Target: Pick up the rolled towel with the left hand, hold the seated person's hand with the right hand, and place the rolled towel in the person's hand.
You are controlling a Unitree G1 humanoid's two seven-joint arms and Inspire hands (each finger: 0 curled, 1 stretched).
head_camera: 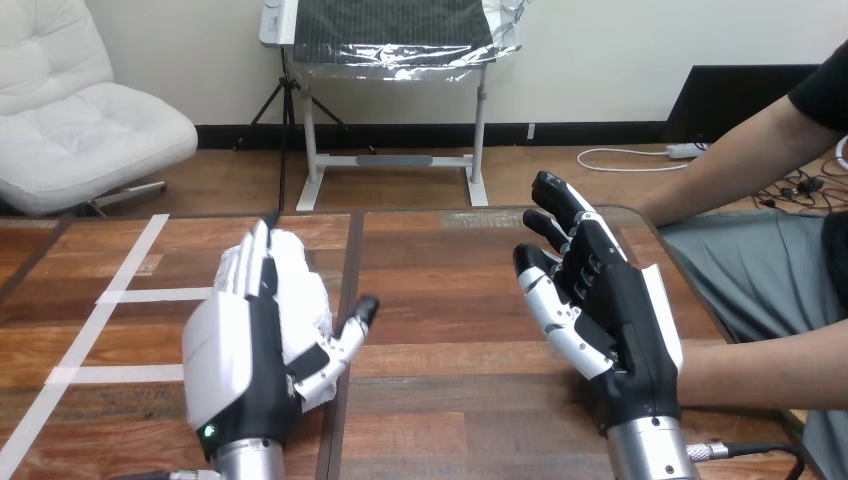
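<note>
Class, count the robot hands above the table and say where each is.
2. The left hand is at the view's left, beside the rolled towel; the right hand is at the right, before the person's forearm.

Table: the brown wooden plank table (450,330) lies before me, under both hands.
Left half: my left hand (245,350), the white rolled cloth towel (300,290) against its right side, between fingers and thumb.
Right half: my right hand (615,320), well apart from the left.
Right edge: the person's forearm (760,372) reaches in, its end hidden behind my right hand.
Far left: white tape strips (125,296) on the table.
</note>
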